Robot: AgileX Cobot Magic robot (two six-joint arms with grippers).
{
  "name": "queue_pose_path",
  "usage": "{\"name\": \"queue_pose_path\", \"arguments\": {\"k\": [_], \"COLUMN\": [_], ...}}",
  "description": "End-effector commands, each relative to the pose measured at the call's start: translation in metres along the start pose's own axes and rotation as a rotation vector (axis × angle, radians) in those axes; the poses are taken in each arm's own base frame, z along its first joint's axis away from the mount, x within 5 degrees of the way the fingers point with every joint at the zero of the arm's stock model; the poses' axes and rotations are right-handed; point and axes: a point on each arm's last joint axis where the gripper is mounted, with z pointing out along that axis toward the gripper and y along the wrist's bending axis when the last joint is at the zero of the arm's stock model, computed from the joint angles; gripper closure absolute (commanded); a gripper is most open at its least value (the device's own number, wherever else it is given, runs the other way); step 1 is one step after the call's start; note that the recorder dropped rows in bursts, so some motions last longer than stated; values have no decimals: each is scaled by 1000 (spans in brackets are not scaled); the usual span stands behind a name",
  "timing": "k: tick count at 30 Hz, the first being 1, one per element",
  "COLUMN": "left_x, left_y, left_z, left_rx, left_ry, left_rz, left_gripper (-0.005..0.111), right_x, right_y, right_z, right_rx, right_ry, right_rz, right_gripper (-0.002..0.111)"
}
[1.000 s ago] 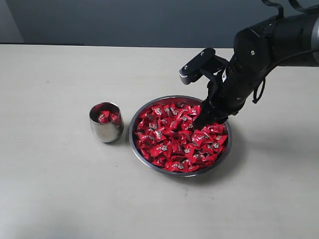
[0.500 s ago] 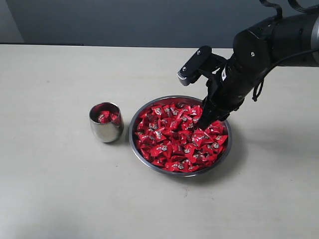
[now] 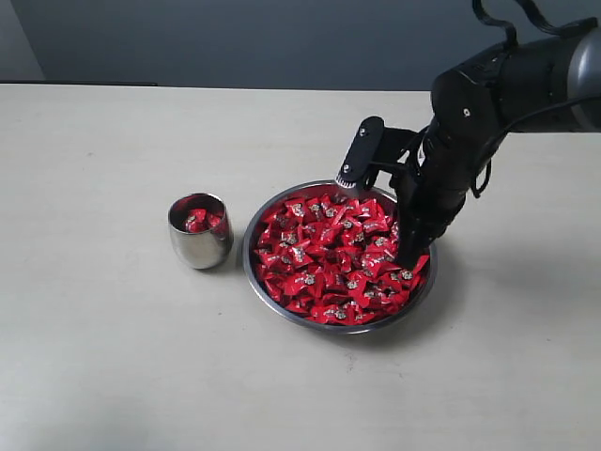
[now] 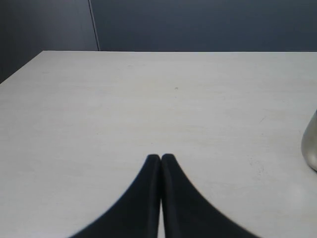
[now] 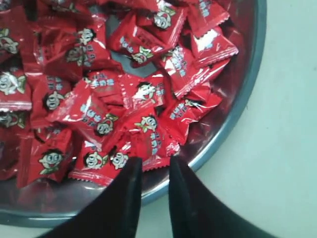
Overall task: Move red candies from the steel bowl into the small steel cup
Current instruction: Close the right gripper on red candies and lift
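your right claw (image 5: 152,162) above the wide steel bowl (image 3: 250,254) of shiny red wrapped candies (image 3: 324,254).
jaws narrowly apart at one wrapper's edge, grip unclear; left claw (image 4: 160,157) pressed together.

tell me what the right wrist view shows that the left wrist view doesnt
Only the right wrist view: the red candies heaped in the steel bowl, and the right gripper at the bowl's rim, jaws a narrow gap apart over a candy's edge.

Only the left wrist view: the left gripper with jaws pressed together above bare tabletop, the dark wall behind, and a steel sliver at the frame edge, too little to name.

Both: the pale table.
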Motion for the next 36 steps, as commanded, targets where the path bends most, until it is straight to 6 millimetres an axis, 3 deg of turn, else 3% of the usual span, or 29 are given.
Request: {"name": "queue_pose_path", "arguments": {"k": [1,7,13,19,36], "left_x": [1,1,1,1,1], "left_y": [-1,-1,-1,-1,-1], "left_z": [0,0,0,0,0], "left_rx": [9,9,9,9,9], "left_ry": [-8,-8,-8,-8,-8], "left_rz": [0,0,0,0,0], "left_gripper": [106,106,106,106,106], "right_x": [-5,-26,-28,-26,-28], "right_y": [-6,-21,-23,-19,-15], "right_z": [7,3,7,17,26], "right_rx": [-8,-51,-96,-137,-181], "right_ry": [16,29,97,136,123], "right_rz": [18,73,64,29,31], "right_gripper": [88,86,64,69,69]}}
